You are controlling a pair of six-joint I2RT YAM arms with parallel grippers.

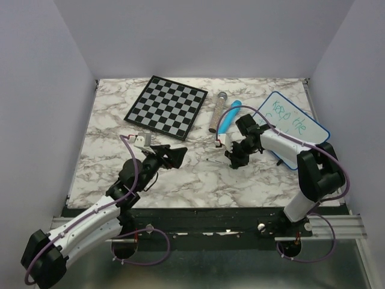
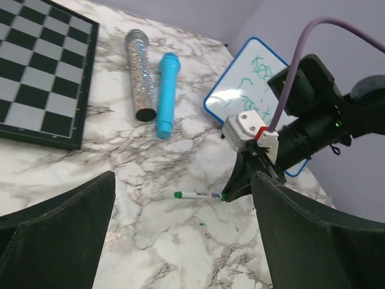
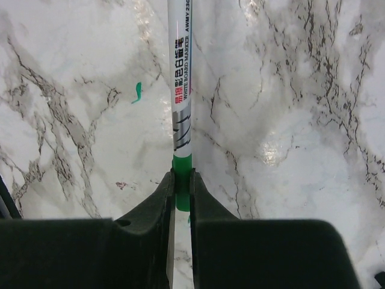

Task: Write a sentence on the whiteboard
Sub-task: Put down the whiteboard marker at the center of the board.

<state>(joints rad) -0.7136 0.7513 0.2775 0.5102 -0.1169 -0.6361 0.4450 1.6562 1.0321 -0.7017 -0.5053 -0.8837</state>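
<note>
The whiteboard lies at the far right of the table, blue-rimmed, with the green sentence reading "Keep the". It also shows in the left wrist view, partly behind the right arm. My right gripper is left of the board, low over the marble, shut on the green end of a white marker. The marker lies level, close to the table, pointing left. The right fingers pinch its green end. My left gripper is open and empty, left of the marker, facing it.
A chessboard lies at the back left. A glittery silver microphone and a blue one lie between the chessboard and the whiteboard. A small green ink mark is on the marble table beside the marker.
</note>
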